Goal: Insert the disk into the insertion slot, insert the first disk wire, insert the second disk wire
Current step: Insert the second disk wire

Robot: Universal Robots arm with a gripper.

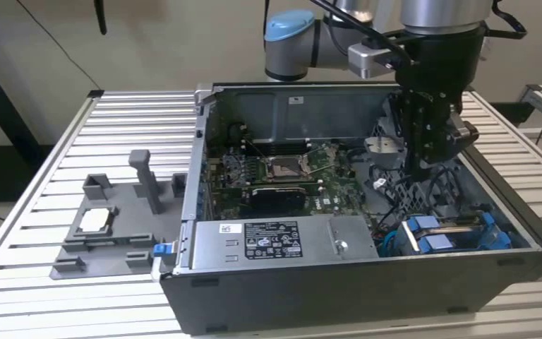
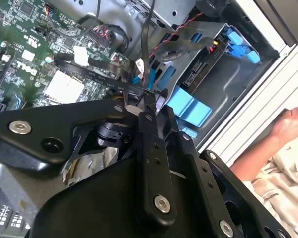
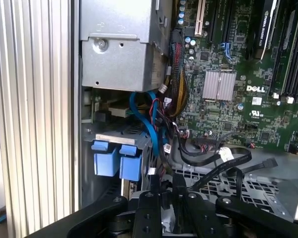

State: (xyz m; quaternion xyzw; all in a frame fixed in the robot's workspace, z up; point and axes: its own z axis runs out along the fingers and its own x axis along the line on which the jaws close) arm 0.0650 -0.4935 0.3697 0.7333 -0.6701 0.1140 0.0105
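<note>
The disk [image 1: 440, 240] sits in its blue carrier in the bay at the corner of the open computer case [image 1: 346, 296] toward the exterior view's right. Its two blue end tabs [image 3: 116, 161] face the case's open side and the rest is sunk in the bay, so its long axis seems to run down into the case, though the body is mostly hidden. The claw [image 1: 419, 171] hangs inside the case near the disk but apart from it, fingers drawn together on the end of a black wire [image 2: 89, 69]. The case rests on a slatted surface [image 1: 130, 113], with a person's hand [image 2: 292, 121] just outside its wall.
</note>
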